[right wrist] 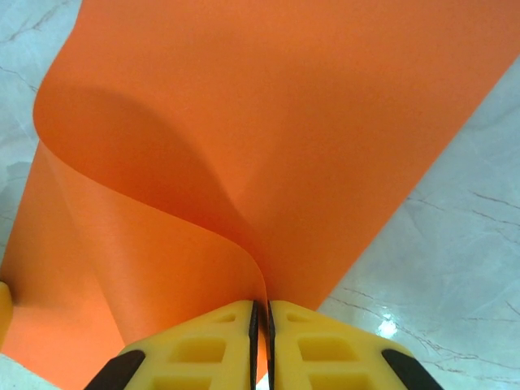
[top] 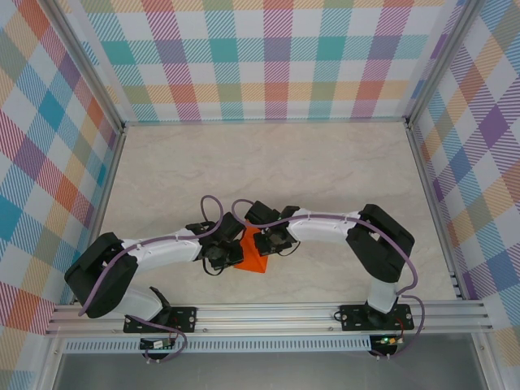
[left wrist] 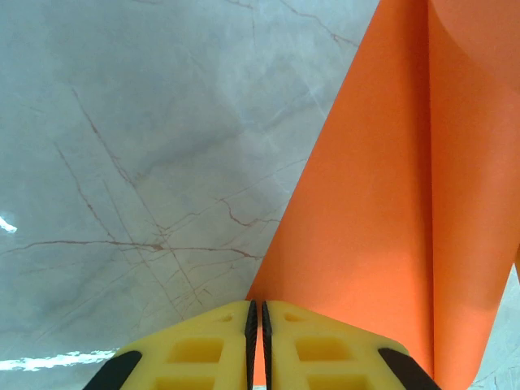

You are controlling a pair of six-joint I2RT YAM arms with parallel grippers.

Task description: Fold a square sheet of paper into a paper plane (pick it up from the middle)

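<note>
Both hands are pinched almost shut on the paper [top: 257, 260]: the left hand [left wrist: 257, 315] at its left corner, the right hand [right wrist: 262, 315] at its right side, where the sheet curls into a loose loop. I'd align the edges, then lower the loop and flatten it onto the worktop [top: 325, 171].

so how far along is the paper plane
Done: the thin bright orange paper sheet is pinched by the left end effector and right end effector. In hand: a soft curl, not creased flat. Left: the folds that make a pointed plane.
</note>
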